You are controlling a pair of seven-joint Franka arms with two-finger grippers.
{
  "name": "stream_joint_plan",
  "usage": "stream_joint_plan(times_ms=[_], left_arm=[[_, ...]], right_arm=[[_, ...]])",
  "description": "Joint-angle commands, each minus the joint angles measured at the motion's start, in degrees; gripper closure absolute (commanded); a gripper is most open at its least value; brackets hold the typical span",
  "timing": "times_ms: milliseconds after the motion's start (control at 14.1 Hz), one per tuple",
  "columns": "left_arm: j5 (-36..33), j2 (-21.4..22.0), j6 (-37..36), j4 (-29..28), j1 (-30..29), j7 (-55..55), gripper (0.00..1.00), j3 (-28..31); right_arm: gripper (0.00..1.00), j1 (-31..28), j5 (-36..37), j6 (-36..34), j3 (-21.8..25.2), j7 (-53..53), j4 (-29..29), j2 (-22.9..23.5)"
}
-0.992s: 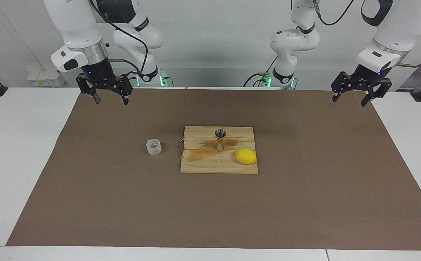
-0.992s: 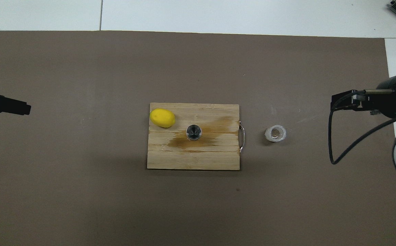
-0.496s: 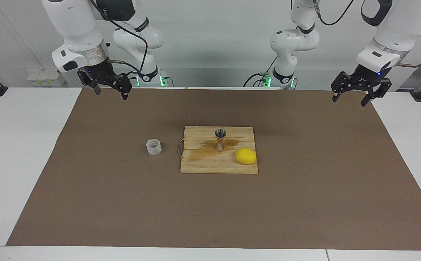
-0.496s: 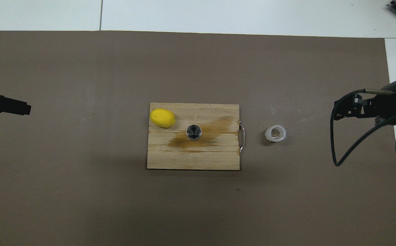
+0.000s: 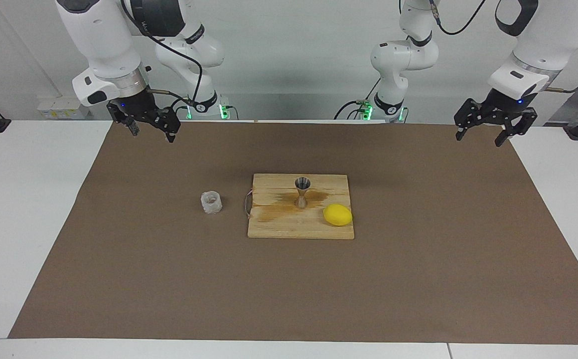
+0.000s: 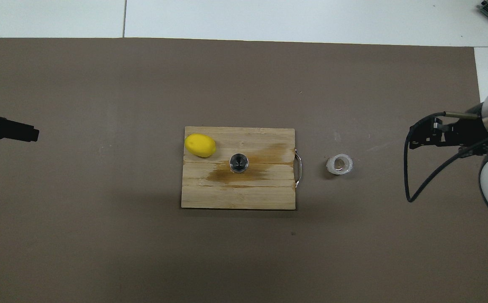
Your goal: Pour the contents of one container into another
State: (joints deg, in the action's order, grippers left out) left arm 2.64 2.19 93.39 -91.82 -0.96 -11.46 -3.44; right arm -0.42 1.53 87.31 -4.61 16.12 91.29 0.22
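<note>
Crinkled, faceted walls of translucent whitish plastic form the small squat cup (image 5: pixel 211 202), which stands upright on the brown mat (image 5: pixel 418 279) with its round mouth facing up. It sits just beside the wire handle of the cutting board (image 5: pixel 279 227), toward the right arm's end of the table, apart from the board's edge. The overhead view shows a pale rim and a clear hollow inside.

On the board stands the jigger (image 5: pixel 302 191), dull grey metal, two cones joined at a narrow waist, its long axis vertical and its wider open cone upward. It rests around the middle of the board, on a darker brown stain that spreads across the pale wooden planks. A smooth yellow lemon (image 5: pixel 338 215) lies on the board too, near the edge toward the left arm's end, farther from the robots than the jigger.

High above the mat's right-arm end, about midway front to back, the right gripper (image 5: pixel 151 128) hangs with its fingers spread and nothing between them. The left gripper (image 5: pixel 483 136) waits high over the mat's side at its own end, likewise spread and empty.
</note>
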Motion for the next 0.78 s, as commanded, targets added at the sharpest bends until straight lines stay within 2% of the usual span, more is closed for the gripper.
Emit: stream_joint_plan(times_ms=[0, 709], left_arm=[[0.52, -0.35, -0.49, 0.76, 0.88, 0.39, 0.0, 0.54], [0.43, -0.43, -0.4, 0.76, 0.96, 0.47, 0.0, 0.63]], right_arm=[[0.0, -0.64, -0.39, 3.39, -0.31, 0.14, 4.07, -2.59], [0.0, -0.72, -0.74, 3.75, -0.31, -5.93, 4.42, -2.68]])
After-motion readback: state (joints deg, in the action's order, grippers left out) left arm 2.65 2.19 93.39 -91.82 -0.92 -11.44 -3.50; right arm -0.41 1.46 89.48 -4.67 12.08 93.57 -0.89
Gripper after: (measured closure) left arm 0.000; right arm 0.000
